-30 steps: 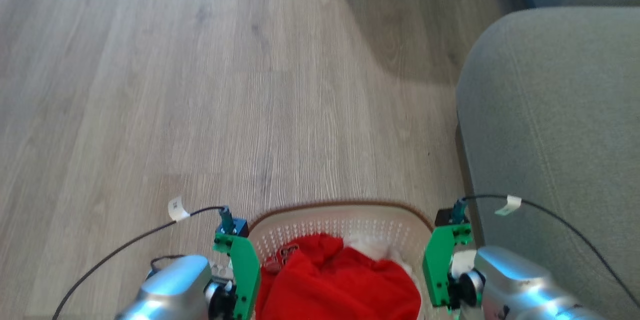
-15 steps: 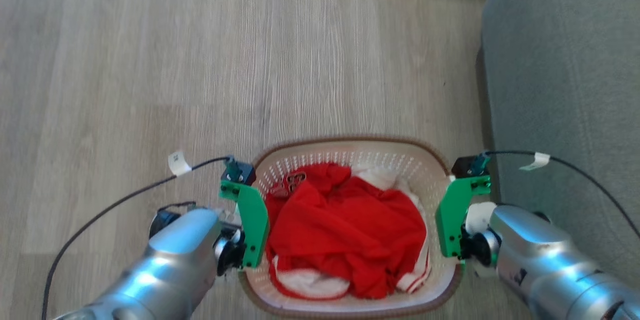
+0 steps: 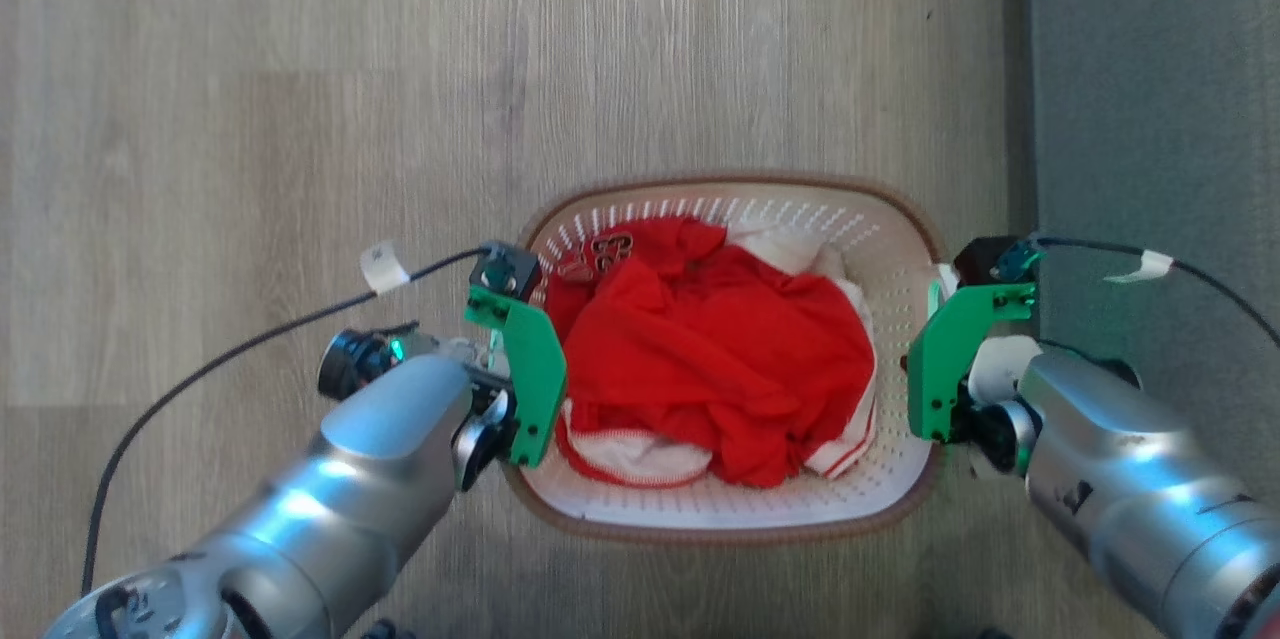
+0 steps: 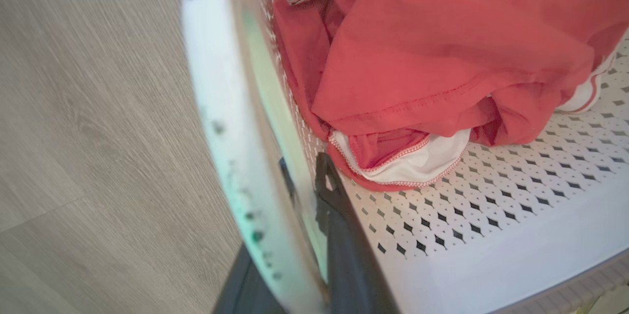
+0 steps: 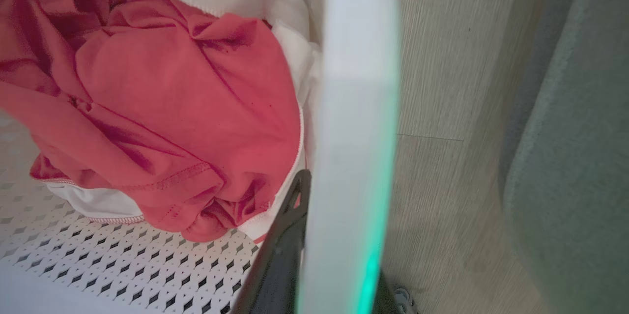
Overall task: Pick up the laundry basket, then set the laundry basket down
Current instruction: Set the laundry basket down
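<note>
Left gripper [image 3: 530, 369]: clamping left handle [image 4: 221, 107] of basket [image 3: 720, 181].
Right gripper [image 3: 935, 364]: pinching right handle [image 5: 358, 107].
Handling: likely behaving light, stiff — clothes [image 3: 700, 349] lying loose, so keeping level.

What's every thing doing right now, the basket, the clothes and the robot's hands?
laundry basket: upright, gripped on both sides; on or off the floor, cannot tell.
red shirt: crumpled inside the basket.
white garment: bunched under the red shirt.
left gripper: shut on the left handle.
right gripper: shut on the right handle.
</note>
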